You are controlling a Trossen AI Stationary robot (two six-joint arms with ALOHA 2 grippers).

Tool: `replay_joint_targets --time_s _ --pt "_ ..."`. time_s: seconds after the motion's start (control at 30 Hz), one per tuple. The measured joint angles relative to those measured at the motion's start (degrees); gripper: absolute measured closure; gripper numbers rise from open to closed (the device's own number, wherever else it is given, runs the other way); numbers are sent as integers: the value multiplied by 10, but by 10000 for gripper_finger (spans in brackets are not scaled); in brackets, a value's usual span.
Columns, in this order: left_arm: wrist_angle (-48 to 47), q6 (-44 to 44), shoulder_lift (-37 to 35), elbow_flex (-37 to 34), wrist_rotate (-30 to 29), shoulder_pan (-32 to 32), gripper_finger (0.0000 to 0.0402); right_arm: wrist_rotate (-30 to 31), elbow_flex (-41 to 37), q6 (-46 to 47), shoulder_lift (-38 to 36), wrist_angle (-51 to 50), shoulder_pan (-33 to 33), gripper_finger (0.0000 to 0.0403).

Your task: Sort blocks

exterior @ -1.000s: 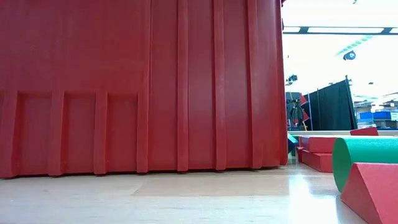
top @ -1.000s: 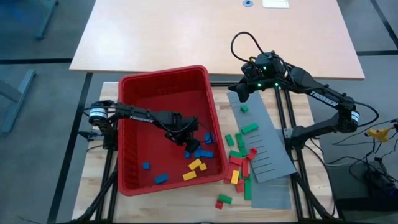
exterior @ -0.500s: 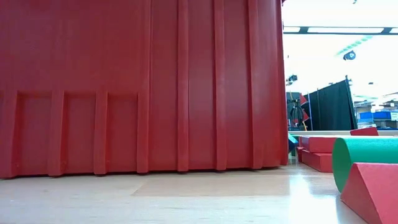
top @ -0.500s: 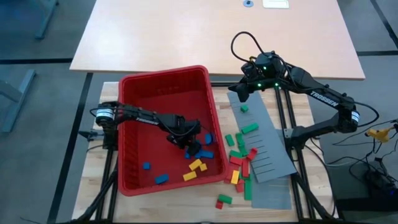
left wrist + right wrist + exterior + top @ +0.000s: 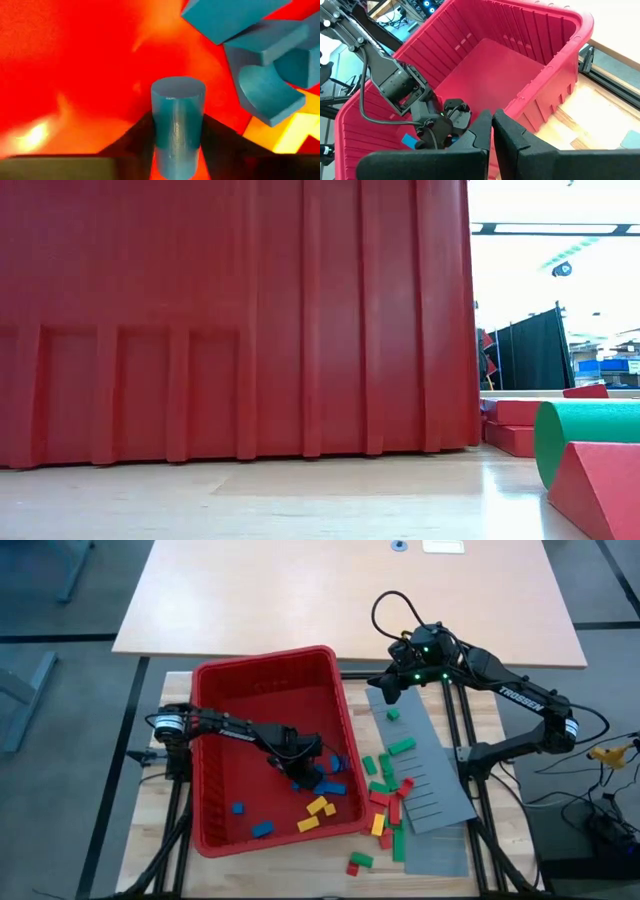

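Observation:
The red bin (image 5: pixel 265 665) stands at the table's left half with blue and yellow blocks (image 5: pixel 318 808) on its floor. My left gripper (image 5: pixel 308 774) reaches down into the bin's near right part and is shut on a blue cylinder block (image 5: pixel 177 115). More blue blocks (image 5: pixel 265 55) and a yellow one (image 5: pixel 290 140) lie just beyond it. My right gripper (image 5: pixel 385 690) hangs shut and empty above the far end of the grey panel (image 5: pixel 425 775), right of the bin. Red, green and yellow blocks (image 5: pixel 385 790) lie between the bin and the panel. My left gripper pinches the blue cylinder's round side (image 5: pixel 177 145) between its two fingers (image 5: pixel 220 142). The cylinder lies along the fingers, its flat end (image 5: pixel 178 87) pointing away toward the bin floor. Whether that end rests on the floor cannot be told.
Green blocks sit on the grey slotted panel. The low view shows the bin's outer wall (image 5: pixel 230 320) filling the left, with a green cylinder (image 5: pixel 590 435) and a red wedge (image 5: pixel 600 490) close by at the right. A tan tabletop (image 5: pixel 350 590) lies beyond.
My left gripper has moved a little toward the table's near right corner inside the bin. The bin has slid slightly toward the table's right edge, as its wall shows in the low view.

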Motion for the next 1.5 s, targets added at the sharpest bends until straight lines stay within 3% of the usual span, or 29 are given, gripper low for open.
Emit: replay_joint_targets --time_s 0.07,0.37,0.57,0.93,1.27,1.5 --pt "5 8 0 1 1 0 304 0 0 0 0 0 0 403" --pt "3 30 -12 -1 -6 0 303 1 0 -1 0 0 0 403" --pt "-5 32 -74 8 -33 3 303 1 0 -3 0 1 0 403" --pt "14 133 -181 118 -105 3 303 11 0 -7 0 4 0 403" --pt "37 228 -116 285 -108 3 303 15 0 -7 0 4 0 403" --pt "35 253 -27 362 -46 3 303 15 0 -7 0 4 0 403"
